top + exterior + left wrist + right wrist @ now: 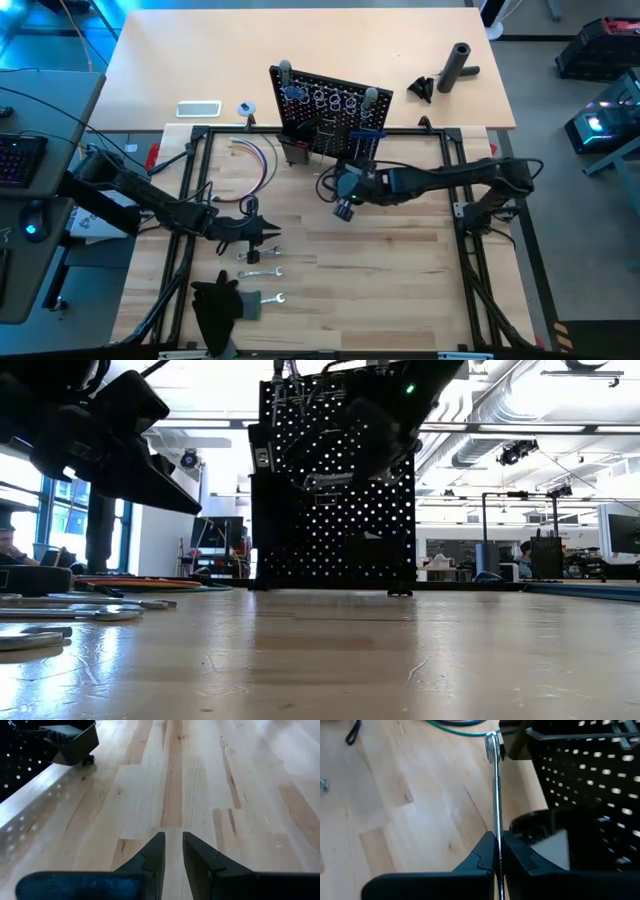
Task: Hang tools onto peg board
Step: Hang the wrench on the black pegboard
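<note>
The black peg board (330, 105) stands upright at the table's far middle, with silver rings along its top. My right gripper (496, 847) hovers just in front of it, shut on a silver wrench (494, 785) whose ring end (491, 744) points ahead toward the coloured wires. My left gripper (172, 842) hangs low over bare wood at the left, its fingers a narrow gap apart with nothing between them. Three silver wrenches (262, 273) lie flat on the table nearer than it. A small round tape measure (246, 108) lies left of the board. My right gripper pinches the wrench's shaft (495, 831) between its two fingers, which lie along the shaft. The wrench stands edge-on in the hold, sticks straight out ahead of the fingertips and is lifted clear of the table. Its rear end is hidden behind the fingers.
A black cloth (215, 310) lies at the near left and a bundle of coloured wires (262, 160) left of the board. A black bin (555, 837) sits on the board beside my right gripper. A black cylinder (458, 65) stands at the far right. Bare wood spreads across the table's middle.
</note>
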`<state>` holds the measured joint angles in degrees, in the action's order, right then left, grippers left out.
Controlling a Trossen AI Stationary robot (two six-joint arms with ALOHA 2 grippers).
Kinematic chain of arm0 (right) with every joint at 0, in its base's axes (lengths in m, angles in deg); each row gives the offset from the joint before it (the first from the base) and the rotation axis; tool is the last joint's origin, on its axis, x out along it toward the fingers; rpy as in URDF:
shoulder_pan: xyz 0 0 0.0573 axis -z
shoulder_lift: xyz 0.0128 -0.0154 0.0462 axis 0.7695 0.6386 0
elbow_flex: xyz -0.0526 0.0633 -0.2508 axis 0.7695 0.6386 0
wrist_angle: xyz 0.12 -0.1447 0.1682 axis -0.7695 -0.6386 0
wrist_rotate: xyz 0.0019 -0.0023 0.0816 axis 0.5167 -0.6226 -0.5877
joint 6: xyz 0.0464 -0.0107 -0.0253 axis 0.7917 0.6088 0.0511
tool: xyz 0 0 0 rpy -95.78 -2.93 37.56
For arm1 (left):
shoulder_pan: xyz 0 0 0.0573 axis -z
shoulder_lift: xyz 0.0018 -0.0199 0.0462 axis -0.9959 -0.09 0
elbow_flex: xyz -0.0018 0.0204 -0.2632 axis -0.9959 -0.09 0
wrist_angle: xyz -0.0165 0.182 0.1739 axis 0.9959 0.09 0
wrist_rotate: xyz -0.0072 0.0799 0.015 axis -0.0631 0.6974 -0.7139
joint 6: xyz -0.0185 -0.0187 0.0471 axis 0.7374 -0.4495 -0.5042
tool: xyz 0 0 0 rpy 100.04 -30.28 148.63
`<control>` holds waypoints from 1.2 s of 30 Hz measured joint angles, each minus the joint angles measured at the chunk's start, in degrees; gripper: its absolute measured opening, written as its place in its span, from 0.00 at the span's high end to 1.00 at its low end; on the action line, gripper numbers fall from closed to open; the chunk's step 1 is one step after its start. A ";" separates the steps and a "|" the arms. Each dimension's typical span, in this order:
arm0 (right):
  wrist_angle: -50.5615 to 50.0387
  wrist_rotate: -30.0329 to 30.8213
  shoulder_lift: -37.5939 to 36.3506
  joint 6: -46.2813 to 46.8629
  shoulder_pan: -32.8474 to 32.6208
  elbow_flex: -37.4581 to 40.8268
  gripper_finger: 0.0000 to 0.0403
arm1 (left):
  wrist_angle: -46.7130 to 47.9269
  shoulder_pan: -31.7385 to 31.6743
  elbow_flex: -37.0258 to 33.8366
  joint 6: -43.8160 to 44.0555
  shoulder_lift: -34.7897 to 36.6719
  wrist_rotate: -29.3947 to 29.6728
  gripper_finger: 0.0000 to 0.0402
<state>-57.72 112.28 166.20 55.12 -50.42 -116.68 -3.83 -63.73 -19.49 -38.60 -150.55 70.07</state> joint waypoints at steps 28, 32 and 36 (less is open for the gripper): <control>-14.84 11.96 -19.87 11.57 -11.86 5.24 0.98 | -10.30 -0.11 0.07 -4.40 -0.24 0.17 0.85; -4.75 11.06 -19.91 11.31 -11.59 13.67 0.98 | -10.51 -0.15 0.07 -4.18 -0.24 0.17 0.85; 19.69 10.17 -19.77 8.62 -11.51 25.72 0.98 | -10.52 -0.15 0.07 -3.76 -0.24 0.17 0.85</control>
<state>-38.03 122.45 146.43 63.74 -61.93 -90.96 -14.35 -63.88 -19.42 -42.37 -150.79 70.24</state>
